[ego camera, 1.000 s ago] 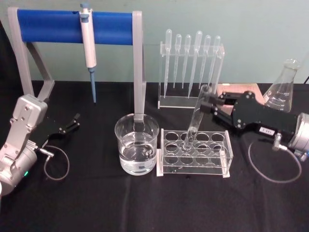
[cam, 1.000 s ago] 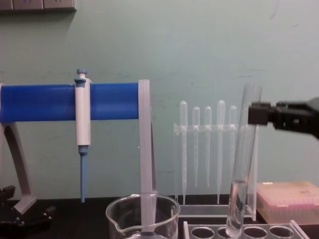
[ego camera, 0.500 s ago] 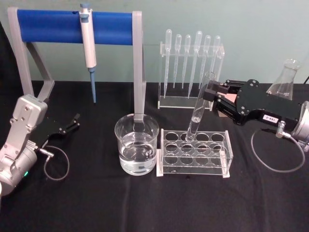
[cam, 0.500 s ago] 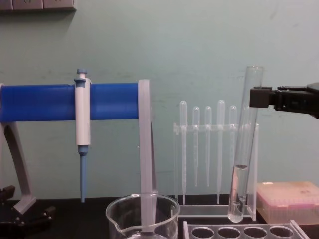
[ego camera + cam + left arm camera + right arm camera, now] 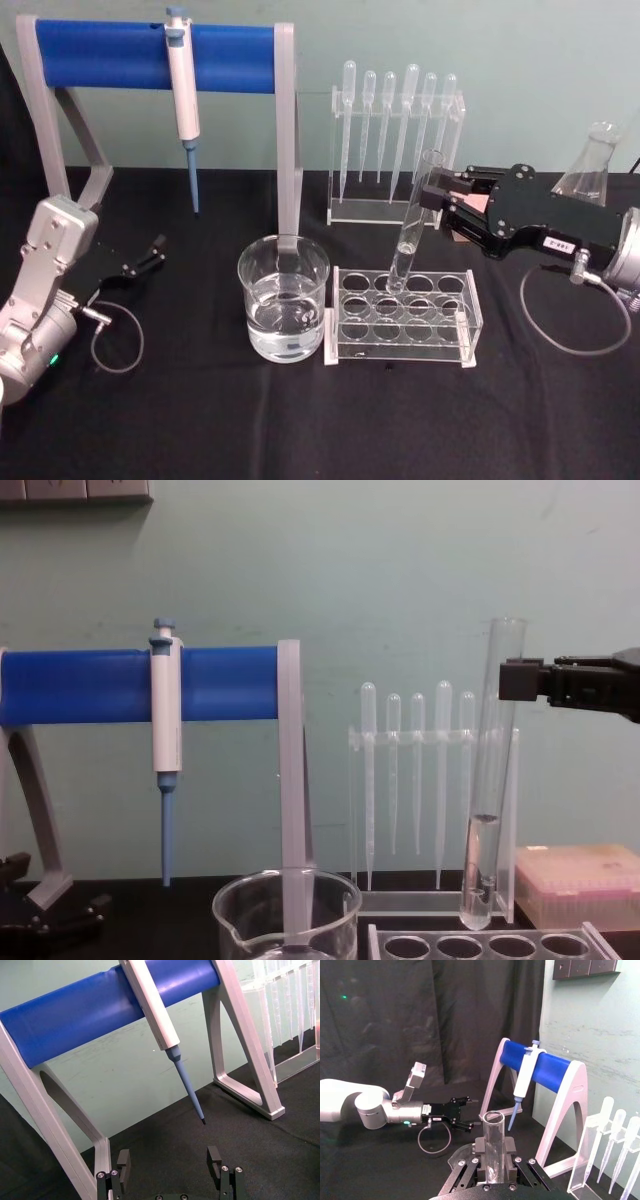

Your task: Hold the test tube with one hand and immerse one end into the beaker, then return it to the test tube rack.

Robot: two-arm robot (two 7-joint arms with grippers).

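Clamping the test tube (image 5: 412, 225) just below its open rim with the right pincer (image 5: 432, 192), pressing both fingers (image 5: 480, 1150) flat against the glass from either side, reaching in from the right above the bench (image 5: 300, 430). Holding the tube close to upright, tilting it slightly with the rim to the right and the rounded end lower and to the left, above the far row of holes in the test tube rack (image 5: 400, 348). Hanging the tube just right of the beaker (image 5: 284, 300), apart from it. Showing a little clear liquid in the tube's lower part in the chest view. Resting the left pincer (image 5: 150, 255) low at the left of the bench, near the foot of the blue pipette stand (image 5: 150, 55), spreading its fingers well apart. Cutting off the beaker's lower half and most of the rack at the chest view's bottom edge. Hiding the tube's lower length behind the pincer's body in the right wrist view. Leaving contact between the rounded end and the rack's top plate impossible to tell
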